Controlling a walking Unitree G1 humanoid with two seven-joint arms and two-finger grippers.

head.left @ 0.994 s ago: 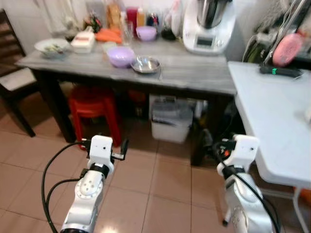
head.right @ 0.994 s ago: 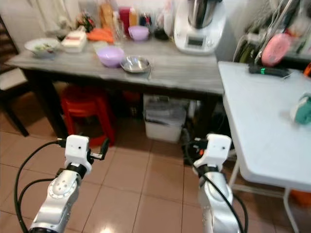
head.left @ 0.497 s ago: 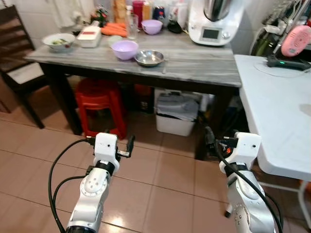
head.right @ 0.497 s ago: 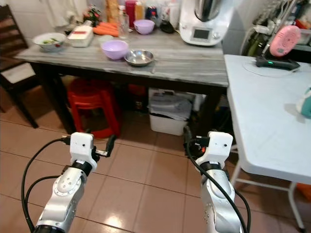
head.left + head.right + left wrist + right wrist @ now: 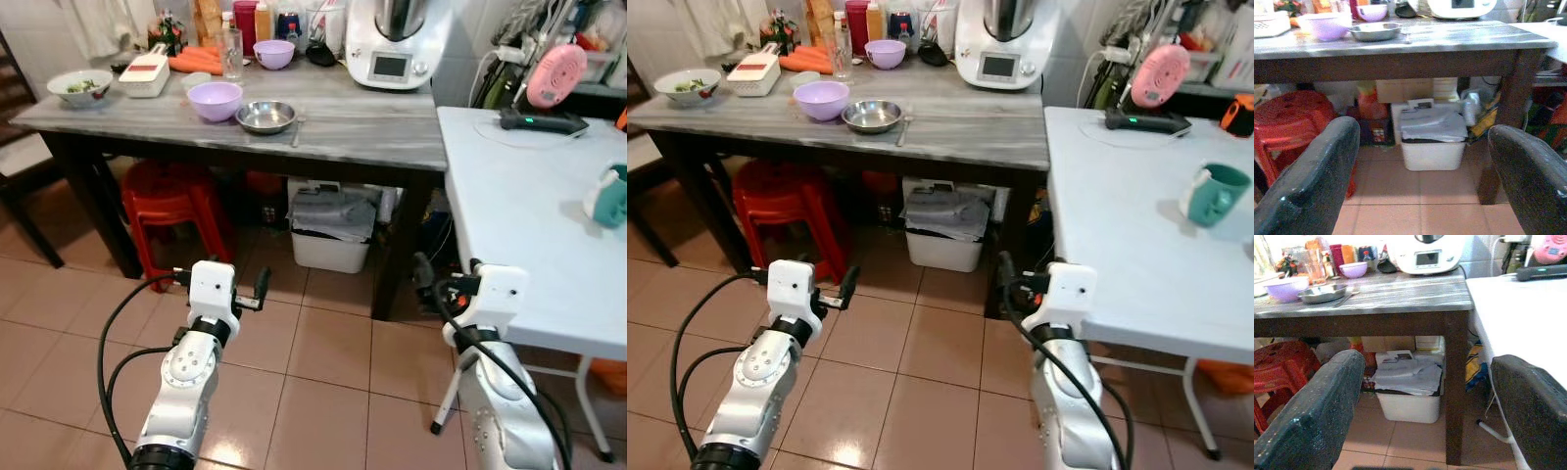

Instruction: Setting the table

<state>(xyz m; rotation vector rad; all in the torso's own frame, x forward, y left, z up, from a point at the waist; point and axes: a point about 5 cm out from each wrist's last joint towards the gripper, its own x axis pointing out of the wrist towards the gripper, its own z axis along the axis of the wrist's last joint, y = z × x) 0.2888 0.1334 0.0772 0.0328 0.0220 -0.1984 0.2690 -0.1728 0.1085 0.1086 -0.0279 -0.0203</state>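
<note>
A grey wooden table stands ahead. On it are a lilac bowl, a steel bowl with a spoon beside it, a smaller purple bowl, a glass and a white bowl of food. To the right is a white table with a teal mug. My left gripper is open and empty, held at about table height short of the grey table. My right gripper is also open and empty, near the white table's edge.
Under the grey table are a red stool and a white bin. A white kitchen machine stands at the table's back. A pink device sits on the white table. A dark chair is at the far left.
The camera has moved: the picture is sharper, and more of the white table and the teal mug now show. Both arms keep their pose with fingers apart.
</note>
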